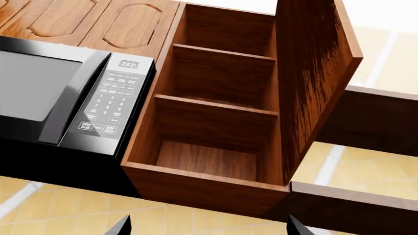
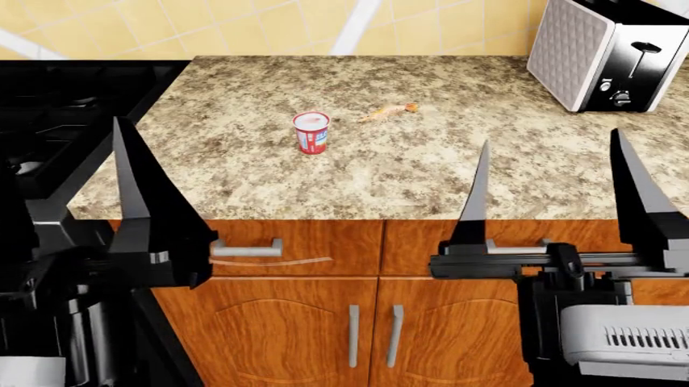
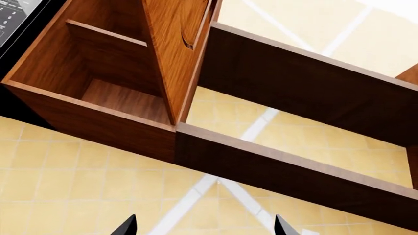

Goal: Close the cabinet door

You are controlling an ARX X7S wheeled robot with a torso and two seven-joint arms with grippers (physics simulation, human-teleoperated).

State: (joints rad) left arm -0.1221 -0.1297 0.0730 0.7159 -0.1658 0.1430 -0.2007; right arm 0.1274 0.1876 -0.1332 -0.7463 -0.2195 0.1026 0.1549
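Observation:
The wooden wall cabinet (image 1: 216, 112) stands open, showing two shelves and nothing on them. Its cabinet door (image 1: 313, 88) is swung out wide, hinged on the side away from the microwave. In the right wrist view the same door (image 3: 173, 54) appears almost edge-on beside the cabinet box (image 3: 98, 98). My left gripper (image 1: 209, 226) is open, well short of the cabinet, with nothing between its fingers. My right gripper (image 3: 205, 226) is open too and holds nothing. In the head view both grippers point upward in front of the counter: a left finger (image 2: 140, 201) and the right gripper (image 2: 554, 193).
A black microwave (image 1: 65, 93) sits against the cabinet's side, with closed wooden doors (image 1: 130, 24) beyond it. Dark open shelving (image 3: 294, 73) adjoins the hinge side. Below are a granite counter (image 2: 431, 177) with a red cup (image 2: 311, 132), a toaster (image 2: 608, 52) and a stove (image 2: 64, 105).

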